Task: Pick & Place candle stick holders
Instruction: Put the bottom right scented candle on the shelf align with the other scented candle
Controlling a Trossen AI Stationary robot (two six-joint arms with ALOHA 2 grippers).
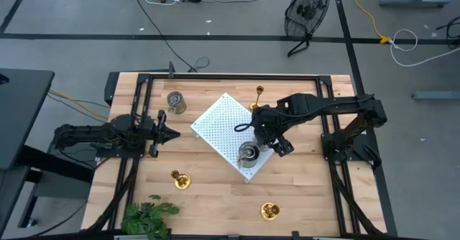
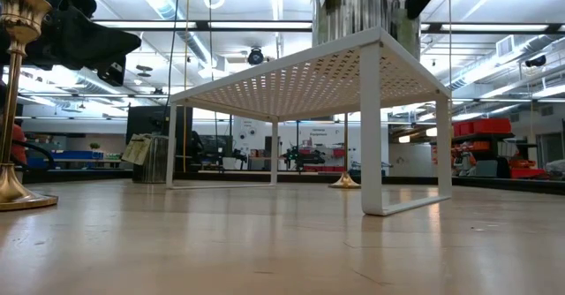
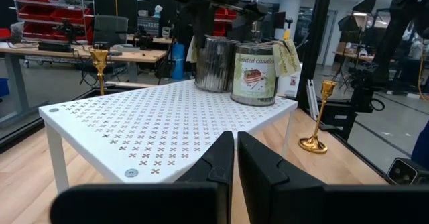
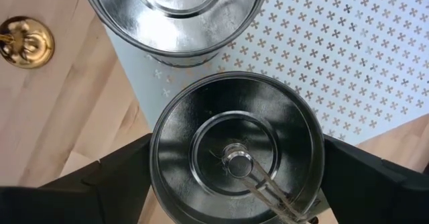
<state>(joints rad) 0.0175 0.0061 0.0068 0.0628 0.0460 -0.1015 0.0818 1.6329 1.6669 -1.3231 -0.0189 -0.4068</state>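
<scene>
Held tin: a silver-grey candle tin [image 4: 236,150] with a knobbed lid stands on the white board's [image 1: 219,121] right corner.
Right gripper: the right gripper [image 4: 236,177] hangs straight over it, a finger on each flank of the can, apparently clamped on its wall or at the point of letting go; I judge it gripped.
Neighbour tin: a second tin [image 4: 175,13] stands just beside it on the board, so there is little room to spare.
Third tin: another [image 1: 175,102] sits on the table near the far left corner.
Brass holders: one [image 1: 180,180] near the front left, one [image 1: 269,210] near the front edge toward the right, one [image 1: 259,90] by the far edge beside the board.
Handling: the tin looks rigid, smooth, fairly light; its wall is slippery, so hold it across the middle of the body, not the lid. The brass stems look top-heavy and easy to tip; take them low on the stem.
Left gripper: the left gripper [image 3: 234,158] waits over the left side of the table, fingers nearly together, holding nothing.
</scene>
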